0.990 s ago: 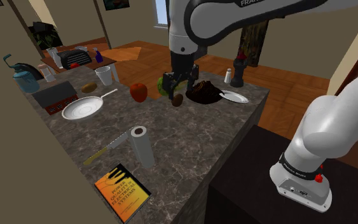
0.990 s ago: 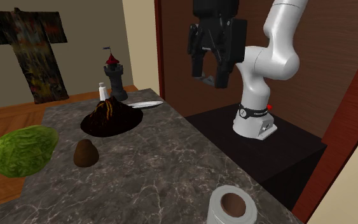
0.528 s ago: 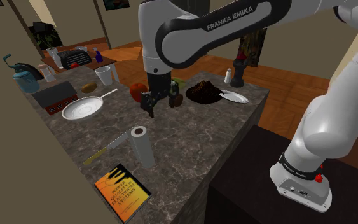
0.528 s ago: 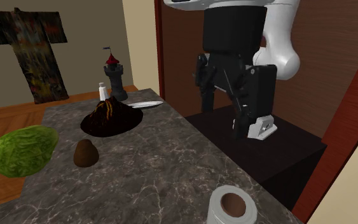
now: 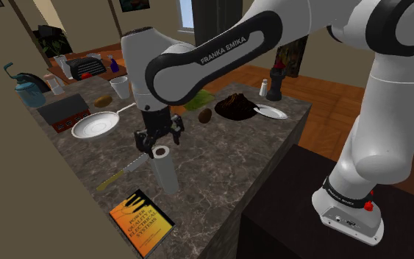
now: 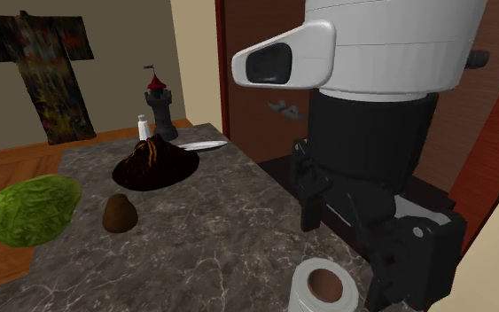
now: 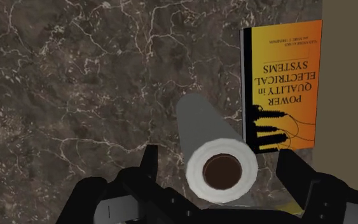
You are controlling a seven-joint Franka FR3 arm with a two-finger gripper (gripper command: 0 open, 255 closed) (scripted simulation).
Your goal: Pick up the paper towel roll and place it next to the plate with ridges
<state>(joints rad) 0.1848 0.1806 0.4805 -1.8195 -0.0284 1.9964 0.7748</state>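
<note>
- The paper towel roll (image 5: 162, 169) is standing upright on the near part of the dark marbled surface (image 5: 220, 154).
- The claw (image 5: 157, 140) is hanging right over the roll's top. In the wrist view the claw (image 7: 222, 159) is spread wide, with one finger on each side of the roll (image 7: 217, 159) and neither touching it.
- An orange book (image 5: 142, 222) is lying nearer than the roll, close to the surface's near edge.
- A knife (image 5: 128, 171) is lying just beside the roll, on the shoulder view's left.
- A white frying pan (image 5: 93, 126) is sitting farther off on that side.
- A white plate (image 5: 271, 112) is resting well apart at the far right corner, with a dark mound (image 5: 234, 107) just beside it and a brown lump (image 5: 205, 115) next to that.
- Half a second ago the claw was hovering farther back over the surface. It has since come nearer and to the left, while the roll is staying where it was.
</note>
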